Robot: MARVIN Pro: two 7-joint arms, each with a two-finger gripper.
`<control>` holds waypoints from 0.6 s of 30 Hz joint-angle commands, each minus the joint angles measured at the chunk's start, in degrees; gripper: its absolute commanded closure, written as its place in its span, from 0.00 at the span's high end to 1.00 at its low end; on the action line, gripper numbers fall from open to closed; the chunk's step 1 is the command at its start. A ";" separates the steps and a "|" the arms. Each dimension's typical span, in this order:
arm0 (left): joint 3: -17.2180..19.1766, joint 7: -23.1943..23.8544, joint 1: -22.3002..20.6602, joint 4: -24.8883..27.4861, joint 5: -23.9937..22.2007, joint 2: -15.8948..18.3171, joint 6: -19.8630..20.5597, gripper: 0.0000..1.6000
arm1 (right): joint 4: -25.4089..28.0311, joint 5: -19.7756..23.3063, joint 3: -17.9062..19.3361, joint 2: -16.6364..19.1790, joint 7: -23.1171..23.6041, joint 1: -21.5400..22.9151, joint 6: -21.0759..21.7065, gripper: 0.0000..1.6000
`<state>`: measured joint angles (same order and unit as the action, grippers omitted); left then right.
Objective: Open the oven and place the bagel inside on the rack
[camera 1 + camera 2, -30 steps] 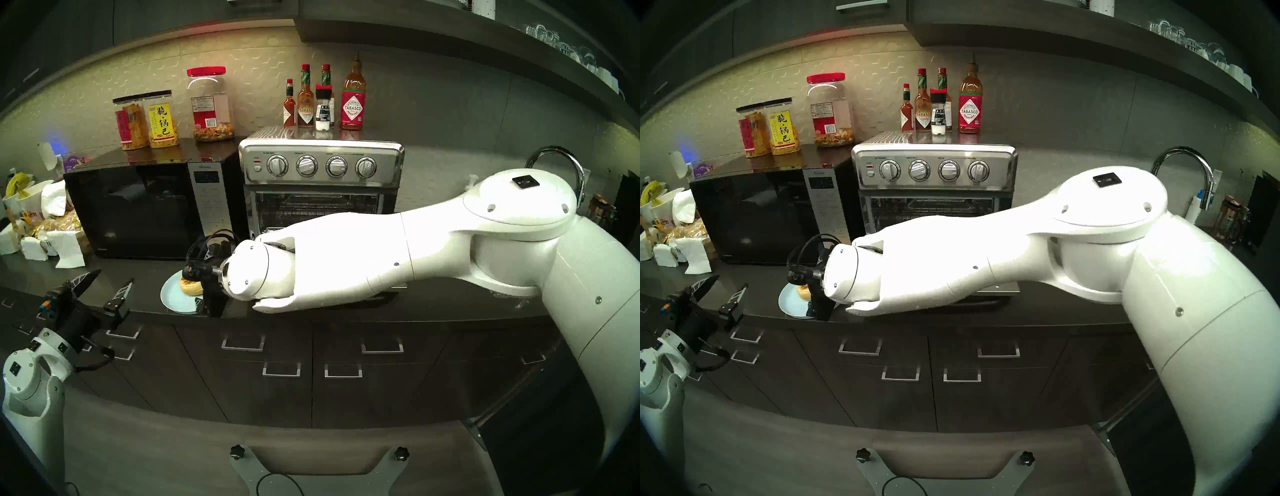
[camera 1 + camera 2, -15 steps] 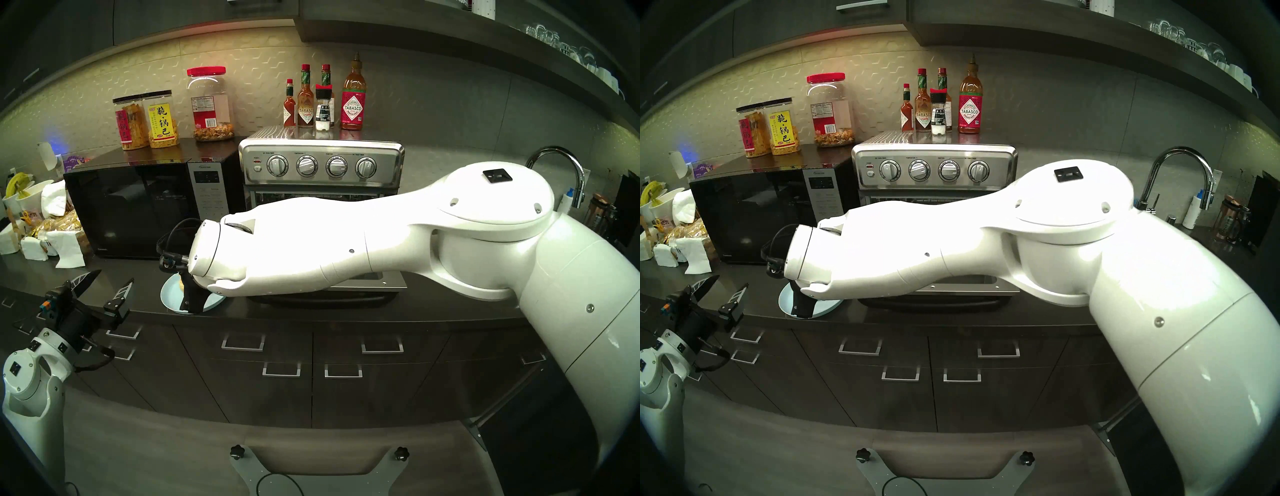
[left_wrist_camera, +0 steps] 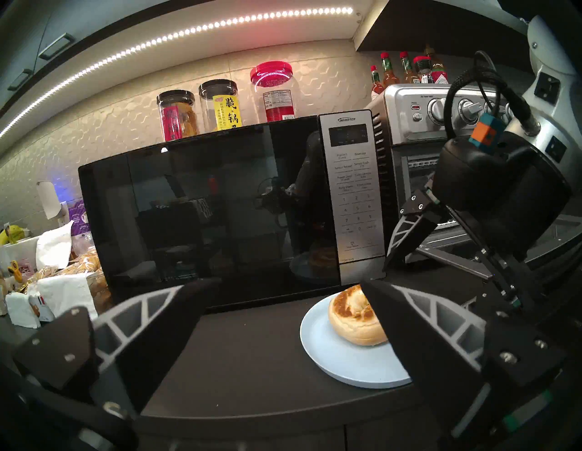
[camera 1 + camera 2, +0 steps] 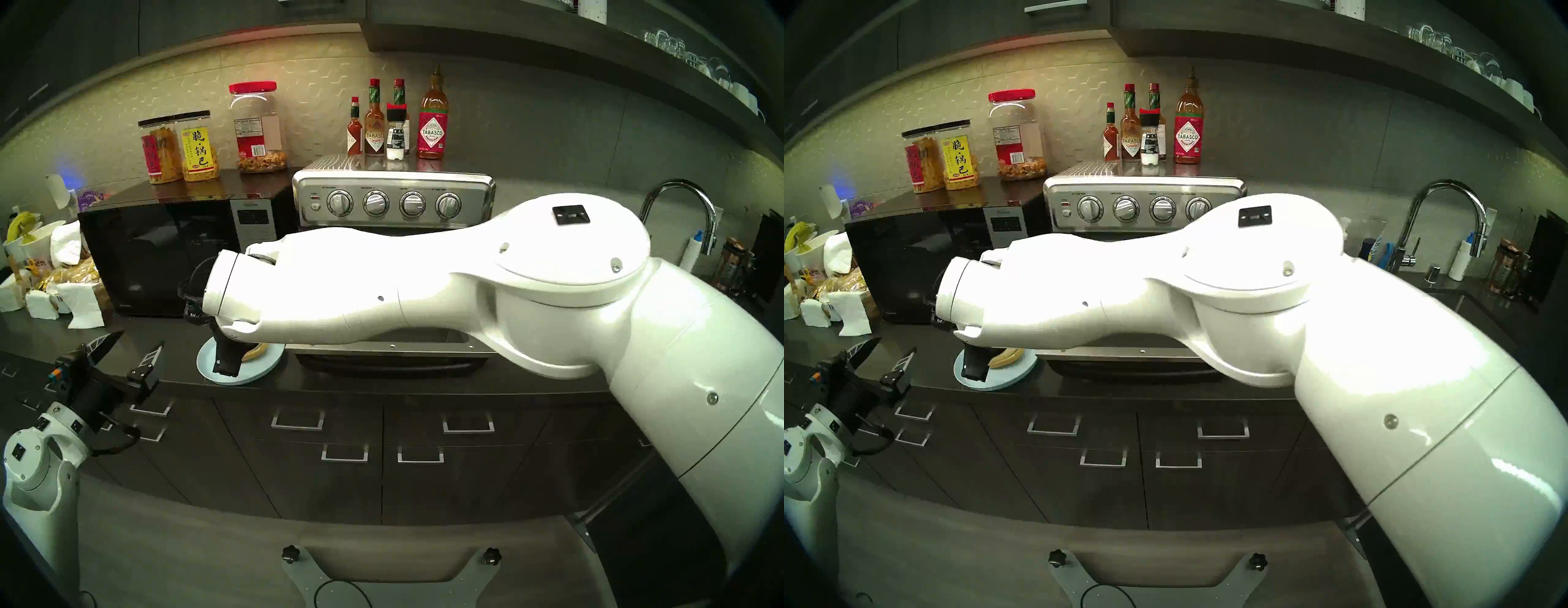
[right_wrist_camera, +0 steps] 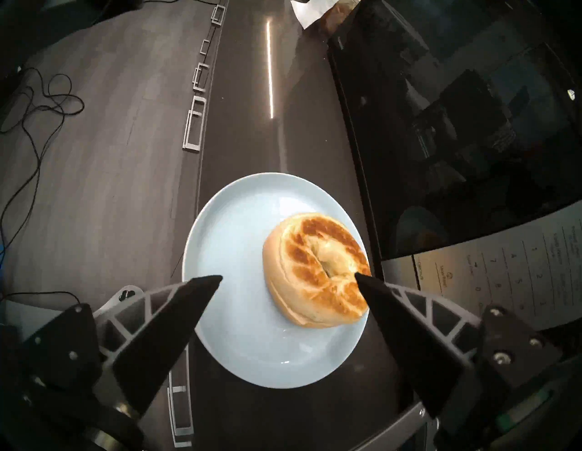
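A dark, glossy surface (image 4: 127,339) runs the width of the kitchen above a row of drawers. Directly on it sit a black microwave (image 4: 169,254) and, just to its right, the stainless-steel oven (image 4: 394,204) (door dropped open toward the front edge). A pale blue plate (image 5: 239,252) rests before the microwave, near the oven door. At far left lie crumpled white napkins (image 4: 80,305) and bagged bread (image 4: 76,276).

bagel (image 3: 352,318) on plate (image 3: 340,362) (pale blue), microwave (image 3: 208,204) behind
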<state>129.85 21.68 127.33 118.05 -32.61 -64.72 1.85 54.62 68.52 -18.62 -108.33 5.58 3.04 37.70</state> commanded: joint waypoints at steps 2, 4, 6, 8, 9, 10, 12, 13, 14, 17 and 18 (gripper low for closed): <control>0.47 -0.03 0.05 1.18 0.11 0.08 -0.10 1.00 | -8.06 2.04 1.32 -5.51 0.41 -2.85 1.41 1.00; 0.47 -0.03 0.05 1.18 0.11 0.08 -0.10 1.00 | -9.94 2.16 1.16 -6.64 0.47 -3.53 1.63 1.00; 0.47 -0.03 0.05 1.19 0.11 0.08 -0.10 1.00 | -11.32 2.41 1.44 -6.67 0.34 -4.52 2.27 1.00; 0.47 -0.03 0.05 1.19 0.11 0.08 -0.10 1.00 | -13.73 1.33 2.43 -6.67 2.41 -6.02 2.00 1.00; 0.47 -0.03 0.05 1.19 0.11 0.08 -0.10 1.00 | -13.90 1.48 2.37 -6.67 1.58 -6.21 2.17 1.00; 0.47 -0.03 0.05 1.19 0.11 0.08 -0.10 1.00 | -14.96 0.74 2.92 -6.67 2.04 -6.86 1.89 1.00; 0.47 -0.04 0.06 1.20 0.11 0.08 -0.09 1.00 | -15.86 0.31 3.23 -6.67 2.61 -7.15 1.88 1.00; 0.47 -0.04 0.06 1.20 0.11 0.08 -0.09 1.00 | -16.19 0.12 3.40 -6.67 2.71 -7.29 1.89 1.00; 0.47 -0.04 0.06 1.20 0.11 0.08 -0.09 1.00 | -16.52 -0.13 3.58 -6.67 2.98 -7.42 1.91 1.00; 0.47 -0.03 0.05 1.19 0.11 0.08 -0.10 1.00 | -17.22 -0.73 4.14 -6.67 3.54 -7.84 1.98 1.00; 0.47 -0.03 0.05 1.19 0.11 0.08 -0.10 1.00 | -17.40 -0.90 4.37 -6.67 3.60 -8.00 2.05 1.00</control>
<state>129.85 21.68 127.33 118.05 -32.61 -64.72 1.85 39.60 68.95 -16.00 -114.37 8.66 -3.93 40.16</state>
